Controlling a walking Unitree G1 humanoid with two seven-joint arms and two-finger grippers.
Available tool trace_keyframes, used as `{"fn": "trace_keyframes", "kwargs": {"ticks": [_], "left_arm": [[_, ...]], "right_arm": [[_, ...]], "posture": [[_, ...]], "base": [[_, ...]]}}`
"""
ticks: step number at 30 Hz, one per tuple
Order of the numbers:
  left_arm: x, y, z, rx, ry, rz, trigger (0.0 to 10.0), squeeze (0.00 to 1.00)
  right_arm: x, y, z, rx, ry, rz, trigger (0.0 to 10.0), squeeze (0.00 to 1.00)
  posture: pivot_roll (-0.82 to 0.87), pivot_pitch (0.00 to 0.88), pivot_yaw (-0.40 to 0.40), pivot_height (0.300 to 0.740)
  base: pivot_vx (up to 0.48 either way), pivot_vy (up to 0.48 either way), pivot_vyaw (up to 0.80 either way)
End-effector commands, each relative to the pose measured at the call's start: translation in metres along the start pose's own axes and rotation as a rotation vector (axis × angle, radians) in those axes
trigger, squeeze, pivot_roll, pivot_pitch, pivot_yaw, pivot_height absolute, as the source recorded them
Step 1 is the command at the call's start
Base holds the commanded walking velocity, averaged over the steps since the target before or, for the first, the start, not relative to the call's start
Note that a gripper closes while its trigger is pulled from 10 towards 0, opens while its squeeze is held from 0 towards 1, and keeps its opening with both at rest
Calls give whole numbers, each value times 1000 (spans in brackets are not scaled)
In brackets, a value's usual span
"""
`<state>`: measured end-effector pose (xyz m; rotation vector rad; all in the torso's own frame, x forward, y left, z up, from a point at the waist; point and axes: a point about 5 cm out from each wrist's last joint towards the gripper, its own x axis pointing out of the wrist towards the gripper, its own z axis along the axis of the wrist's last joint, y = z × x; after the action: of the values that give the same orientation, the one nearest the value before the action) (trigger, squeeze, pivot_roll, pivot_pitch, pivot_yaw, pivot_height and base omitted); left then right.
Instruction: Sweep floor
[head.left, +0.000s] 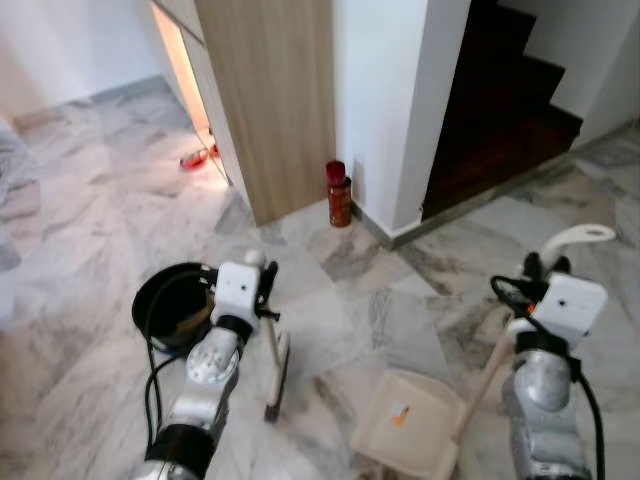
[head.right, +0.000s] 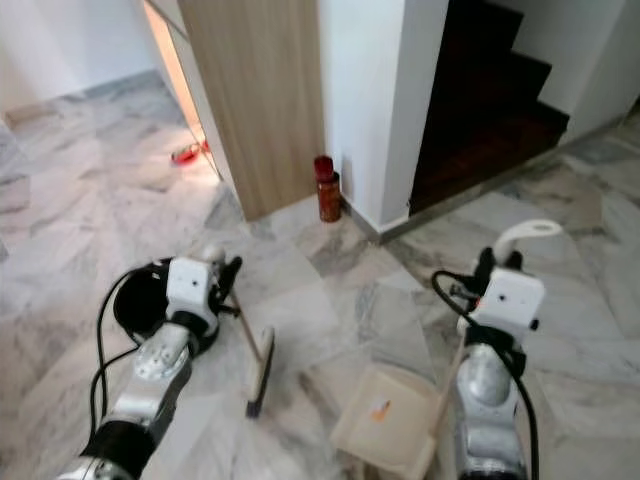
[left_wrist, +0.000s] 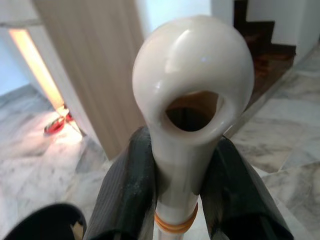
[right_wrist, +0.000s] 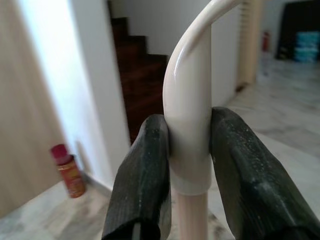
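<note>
My left gripper (head.left: 263, 292) is shut on the cream handle of a small broom (left_wrist: 192, 75), just below its ring-shaped end. The dark bristle head of the broom (head.left: 277, 372) rests on the marble floor in front of me. My right gripper (head.left: 545, 270) is shut on the curved cream handle of a long-handled dustpan (right_wrist: 190, 100). Its beige pan (head.left: 405, 425) sits flat on the floor to the right of the broom head, with a small orange speck inside. In the right wrist view both black fingers (right_wrist: 142, 175) press the handle from either side.
A red spray can (head.left: 339, 195) stands at the foot of the white wall corner. A wooden panel (head.left: 270, 100) rises behind it, and dark stairs (head.left: 500, 110) lie to the right. A black round container (head.left: 165, 305) sits by my left arm. A red object (head.left: 193, 158) lies far left.
</note>
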<state>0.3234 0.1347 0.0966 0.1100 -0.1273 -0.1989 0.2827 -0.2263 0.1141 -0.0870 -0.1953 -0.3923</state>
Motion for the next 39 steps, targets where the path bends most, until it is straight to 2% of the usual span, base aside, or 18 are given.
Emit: {"fn": "trace_keyframes", "kwargs": {"ticks": [1,27,39], "left_arm": [[6,-4,10,1,-51,-17,10000,0],[4,-7,8,-34,-57,-12,10000,0],[4,-6,7,-33,-56,-15,10000,0]], "right_arm": [[3,-4,3,-9,-22,-20,10000,0],[10,-4,7,-39,-46,-10,10000,0],[9,-4,6,-37,-42,-16,10000,0]], "posture": [[-105,0,116,740],[-115,47,84,740],[-115,48,86,740]], "base": [[0,0,-800],[0,0,-800],[0,0,-800]]}}
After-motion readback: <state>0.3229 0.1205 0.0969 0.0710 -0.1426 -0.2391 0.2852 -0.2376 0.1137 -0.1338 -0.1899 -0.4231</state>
